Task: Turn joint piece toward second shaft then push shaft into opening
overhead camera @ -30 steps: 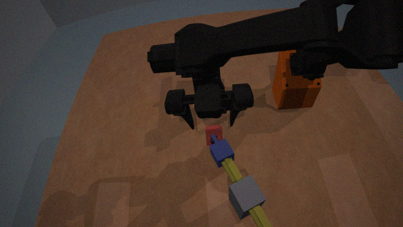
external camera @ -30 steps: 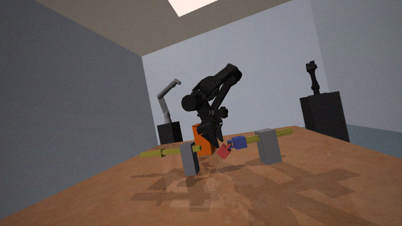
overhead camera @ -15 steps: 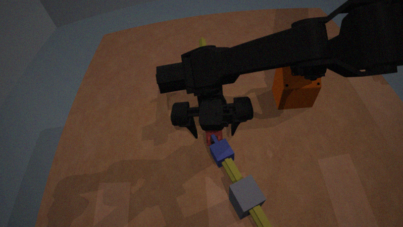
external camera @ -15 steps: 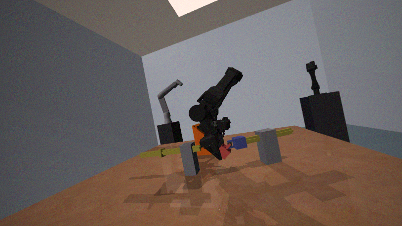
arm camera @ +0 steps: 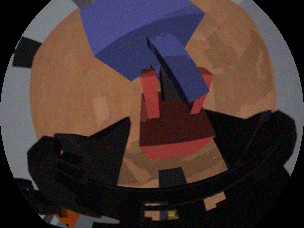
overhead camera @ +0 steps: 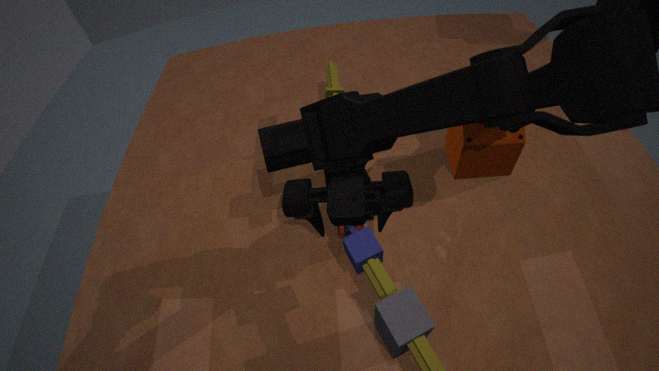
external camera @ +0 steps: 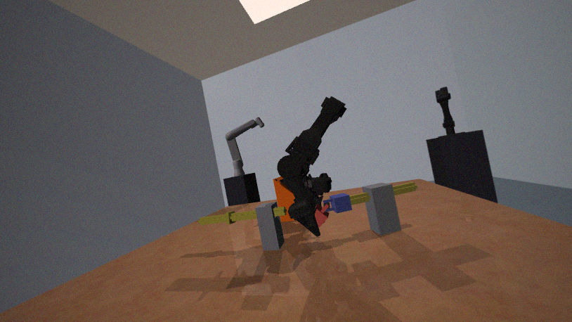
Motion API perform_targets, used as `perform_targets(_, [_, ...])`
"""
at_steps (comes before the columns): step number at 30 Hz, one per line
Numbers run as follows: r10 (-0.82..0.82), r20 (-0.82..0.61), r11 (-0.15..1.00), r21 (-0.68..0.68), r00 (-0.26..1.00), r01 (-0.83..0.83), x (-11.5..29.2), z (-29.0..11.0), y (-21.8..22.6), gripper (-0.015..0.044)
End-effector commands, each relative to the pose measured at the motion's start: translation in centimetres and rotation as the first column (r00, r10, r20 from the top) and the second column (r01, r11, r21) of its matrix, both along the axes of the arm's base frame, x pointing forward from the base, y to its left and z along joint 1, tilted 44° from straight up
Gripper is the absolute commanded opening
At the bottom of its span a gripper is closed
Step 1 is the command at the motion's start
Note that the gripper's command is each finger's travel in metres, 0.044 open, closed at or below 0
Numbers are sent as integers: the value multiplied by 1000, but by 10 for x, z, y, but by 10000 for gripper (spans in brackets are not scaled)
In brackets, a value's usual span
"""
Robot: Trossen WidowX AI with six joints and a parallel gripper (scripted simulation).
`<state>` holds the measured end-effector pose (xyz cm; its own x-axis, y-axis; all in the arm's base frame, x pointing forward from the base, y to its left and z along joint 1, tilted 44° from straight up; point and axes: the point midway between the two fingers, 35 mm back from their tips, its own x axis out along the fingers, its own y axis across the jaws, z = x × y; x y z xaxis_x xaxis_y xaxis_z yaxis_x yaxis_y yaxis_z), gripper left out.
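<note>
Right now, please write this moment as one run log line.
gripper: open, empty | position: straddling red joint piece | blue hinge block: beside it | contact: cannot tell | stage: pre-grasp
</note>
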<state>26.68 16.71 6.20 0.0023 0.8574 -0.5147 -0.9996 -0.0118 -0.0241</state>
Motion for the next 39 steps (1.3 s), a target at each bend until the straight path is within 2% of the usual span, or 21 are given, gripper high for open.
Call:
perform_targets(1, [-3, -5, 1000, -4, 1000, 3, -1, -4, 4, 440])
perform_targets(4, [-3, -5, 1000, -3, 1000, 3, -1, -5, 6, 440])
perform_targets(14, [-3, -5, 1000, -3, 1000, 3, -1, -5, 6, 182])
perform_targets(39, [-3, -5, 1000, -3, 1000, 3, -1, -5, 6, 182])
